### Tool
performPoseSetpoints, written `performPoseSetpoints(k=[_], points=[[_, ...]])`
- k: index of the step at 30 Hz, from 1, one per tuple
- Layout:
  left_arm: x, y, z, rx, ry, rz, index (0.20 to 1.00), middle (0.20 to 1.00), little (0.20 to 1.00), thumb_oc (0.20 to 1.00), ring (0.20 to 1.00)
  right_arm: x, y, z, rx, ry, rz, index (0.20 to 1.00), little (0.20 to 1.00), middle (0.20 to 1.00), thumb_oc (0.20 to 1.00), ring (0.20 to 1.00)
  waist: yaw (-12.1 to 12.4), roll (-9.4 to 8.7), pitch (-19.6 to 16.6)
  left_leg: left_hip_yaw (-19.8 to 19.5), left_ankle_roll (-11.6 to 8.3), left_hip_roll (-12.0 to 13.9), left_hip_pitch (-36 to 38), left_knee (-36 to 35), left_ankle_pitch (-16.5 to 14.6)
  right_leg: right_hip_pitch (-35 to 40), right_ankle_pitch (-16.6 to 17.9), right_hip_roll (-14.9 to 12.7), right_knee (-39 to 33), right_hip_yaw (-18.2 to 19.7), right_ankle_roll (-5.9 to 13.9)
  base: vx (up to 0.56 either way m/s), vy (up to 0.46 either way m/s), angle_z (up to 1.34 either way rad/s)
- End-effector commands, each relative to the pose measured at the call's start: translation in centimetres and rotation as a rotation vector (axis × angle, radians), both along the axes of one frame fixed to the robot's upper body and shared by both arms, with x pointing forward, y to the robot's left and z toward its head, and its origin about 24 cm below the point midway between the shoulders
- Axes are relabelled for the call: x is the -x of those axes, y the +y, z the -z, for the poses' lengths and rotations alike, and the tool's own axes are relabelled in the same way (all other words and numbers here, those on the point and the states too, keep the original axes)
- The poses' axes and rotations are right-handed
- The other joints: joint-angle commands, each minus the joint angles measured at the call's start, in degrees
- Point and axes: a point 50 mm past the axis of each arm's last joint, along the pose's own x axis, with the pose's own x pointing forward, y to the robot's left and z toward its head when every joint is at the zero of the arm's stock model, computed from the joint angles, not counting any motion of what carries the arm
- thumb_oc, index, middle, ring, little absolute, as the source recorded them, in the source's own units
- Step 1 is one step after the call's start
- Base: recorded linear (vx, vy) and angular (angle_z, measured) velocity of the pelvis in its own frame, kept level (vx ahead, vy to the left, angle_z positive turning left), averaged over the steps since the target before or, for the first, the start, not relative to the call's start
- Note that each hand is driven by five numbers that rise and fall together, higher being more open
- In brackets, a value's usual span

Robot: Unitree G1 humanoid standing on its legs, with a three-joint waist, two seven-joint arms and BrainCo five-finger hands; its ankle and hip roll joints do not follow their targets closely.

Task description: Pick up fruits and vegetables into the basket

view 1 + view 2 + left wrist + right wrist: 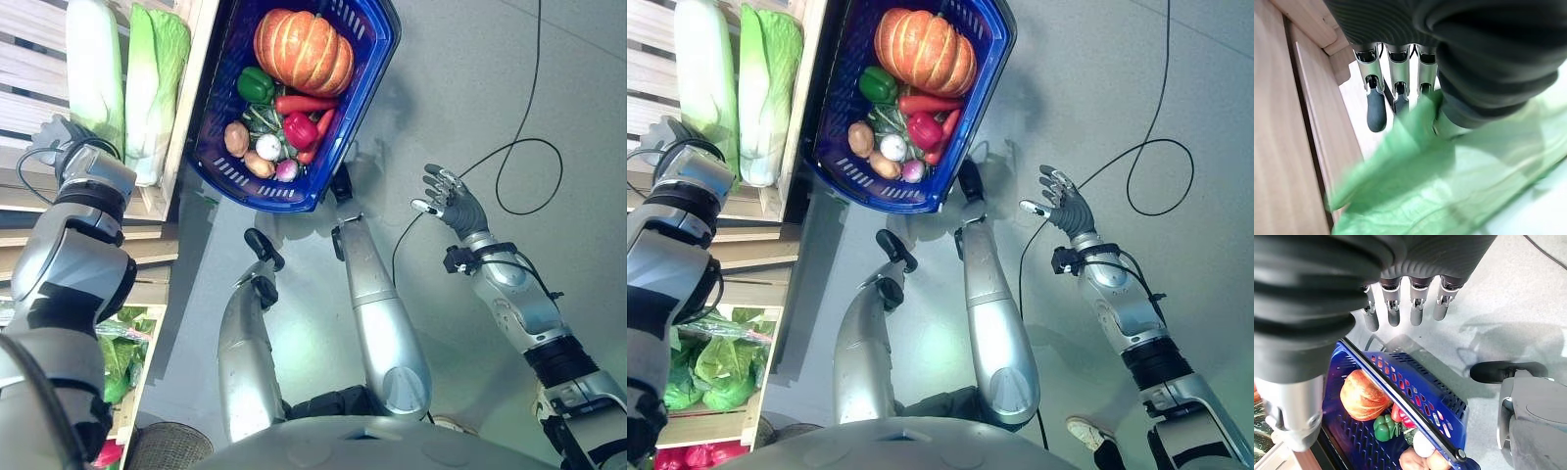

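The shelf (176,108) carries two cabbages (155,78) beside the floor-standing basket (367,88), already loaded with a pumpkin (304,49) and peppers. Left hand (54,132) is closing its fingers on a cabbage, likely next. Right hand (449,201) hovers open, empty.

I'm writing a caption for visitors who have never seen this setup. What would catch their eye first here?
First the blue basket on the grey floor, with a big orange pumpkin above a green pepper and smaller produce. Next, two pale green cabbages lying on the wooden shelf beside it, where the left hand is closing its fingers on one. The right hand hangs open over bare floor, right of the basket.
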Motion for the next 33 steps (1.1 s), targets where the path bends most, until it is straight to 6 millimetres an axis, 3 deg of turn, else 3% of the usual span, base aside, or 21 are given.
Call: performPoseSetpoints(k=[1, 11, 13, 21, 27, 29, 30, 31, 33], points=[[2.9, 3.1, 3.1, 0.071, 0.059, -0.132, 0.2, 0.2, 0.2, 0.2, 0.2, 0.4, 0.1, -0.5, -0.022, -0.05, -0.017, 1.0, 1.0, 1.0, 1.0, 1.0, -1.14, -1.16, -0.96, 0.38, 1.32, -0.95, -4.0, 1.95, 0.1, 1.49, -7.79, 0.15, 3.73, -1.83, 2.4, 0.0, 0.0, 0.0], [1.8, 1.8, 4.4, 0.373, -0.27, -0.024, 0.2, 0.2, 0.2, 0.2, 0.2, 1.0, 0.5, -1.7, -0.015, -0.112, -0.036, 1.0, 1.0, 1.0, 1.0, 1.0, -0.04, -1.09, -0.96, -0.05, 1.37, -1.5, 0.37, -0.14, 0.43, 5.65, -8.83, -0.44, 3.28, -3.3, 2.35, -0.01, 0.005, 0.02], [1.8, 0.9, 5.4, 0.453, -0.387, 0.042, 0.2, 0.2, 0.2, 0.2, 0.2, 1.5, 0.6, -2.3, -0.009, -0.147, -0.041, 1.0, 1.0, 1.0, 1.0, 1.0, 0.82, -0.8, -0.96, -0.22, 1.49, -1.97, 2.62, -1.69, 0.83, 7.96, -9.07, -0.82, 2.49, -4.13, 2.36, 0.0, 0.0, 0.0], [3.0, -0.6, 7.4, 0.458, -0.543, 0.177, 0.2, 0.2, 0.2, 0.2, 0.2, 2.3, 0.5, -3.1, 0.008, -0.206, -0.048, 1.0, 1.0, 1.0, 1.0, 1.0, 3.47, -0.32, -0.96, -1.15, 1.87, -2.64, 6.69, -3.22, 1.23, 13.13, -9.98, -1.69, 1.55, -5.72, 2.38, -0.01, -0.004, 0.1], [3.7, -1.1, 8.0, 0.418, -0.537, 0.209, 0.2, 0.2, 0.2, 0.2, 0.2, 2.4, 0.2, -2.9, 0.007, -0.194, -0.043, 1.0, 1.0, 1.0, 1.0, 1.0, 4.76, -0.22, -0.96, -1.56, 2.11, -2.94, 8.22, -3.91, 1.55, 15.3, -10.26, -2.04, 1.18, -6.72, 2.35, 0.0, -0.019, 0.1], [3.9, -1.0, 8.2, 0.415, -0.521, 0.207, 0.633, 0.633, 0.633, 0.633, 0.633, 2.4, 0.1, -2.5, 0.01, -0.178, -0.042, 1.0, 1.0, 1.0, 1.0, 1.0, 5.11, -0.36, -0.96, -1.75, 2.25, -2.98, 8.7, -4.12, 1.75, 16.27, -10.34, -2.04, 0.93, -7.09, 2.3, 0.0, -0.038, 0.12], [3.9, -1.0, 8.3, 0.421, -0.515, 0.204, 0.915, 0.915, 0.915, 0.915, 0.915, 2.4, 0.1, -2.5, 0.011, -0.172, -0.043, 1.0, 1.0, 1.0, 1.0, 1.0, 5.15, -0.47, -0.96, -1.78, 2.28, -2.93, 8.73, -4.08, 1.8, 16.43, -10.39, -2.0, 0.95, -7.14, 2.29, 0.01, -0.033, 0.14], [4.0, -0.9, 8.4, 0.426, -0.513, 0.194, 1.0, 1.0, 1.0, 1.0, 1.0, 2.4, 0.1, -2.4, 0.01, -0.168, -0.043, 1.0, 1.0, 1.0, 1.0, 1.0, 5.18, -0.56, -0.96, -1.77, 2.3, -2.89, 8.75, -4.09, 1.84, 16.54, -10.42, -1.97, 0.95, -7.19, 2.27, 0.01, -0.051, 0.09], [4.0, -0.5, 8.4, 0.423, -0.495, 0.163, 1.0, 1.0, 1.0, 1.0, 1.0, 2.2, 0.2, -2.2, 0.008, -0.157, -0.043, 1.0, 1.0, 1.0, 1.0, 1.0, 5.18, -0.77, -0.96, -1.8, 2.39, -2.83, 8.63, -4.07, 2.0, 16.67, -10.44, -1.7, 0.93, -7.23, 2.19, 0.01, -0.048, 0.03]])
